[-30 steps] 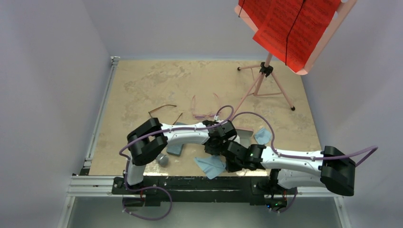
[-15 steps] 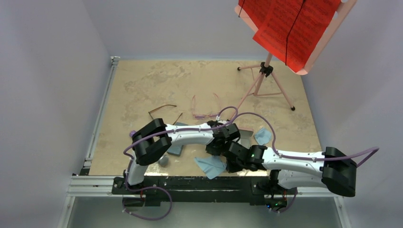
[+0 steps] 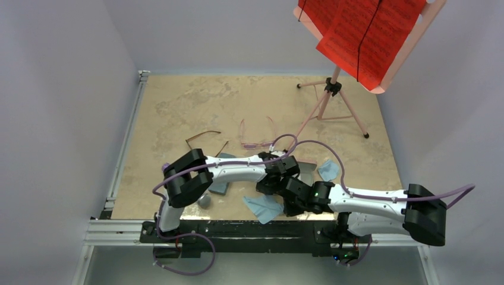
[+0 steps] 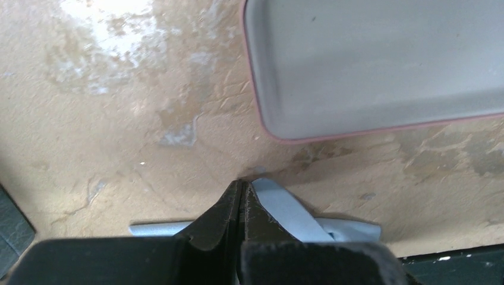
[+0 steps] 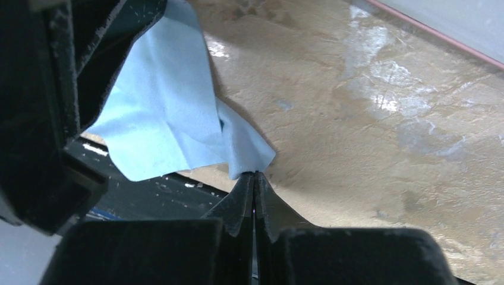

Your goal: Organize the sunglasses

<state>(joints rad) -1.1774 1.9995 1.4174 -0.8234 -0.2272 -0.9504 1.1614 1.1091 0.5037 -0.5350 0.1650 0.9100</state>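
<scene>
Both claws are busy with a light blue cloth (image 5: 160, 119) at the near edge of the counter (image 3: 178, 101), not with the sunglasses: the left claw (image 4: 241, 199) is pressed shut on one corner and the right claw (image 5: 254, 184) is pinched shut on another. From that spot in the top view, the pink-purple pair (image 3: 255, 141) lies at about 11 o'clock, near the left wrist, its front running 9 to 3 and its temples pointing to 12. The dark brown pair (image 3: 204, 136) lies at about 10 o'clock, further off, its thin frame slanting roughly 8 to 2. The left arm looks the nearer to both. The counter is flat mottled tan stone, so the slim frames sit low and probably need a pinch from above. An open pink-rimmed case (image 4: 368, 59) sits just beyond the left claw, and a music stand (image 3: 333, 95) fills the far 1 o'clock corner
</scene>
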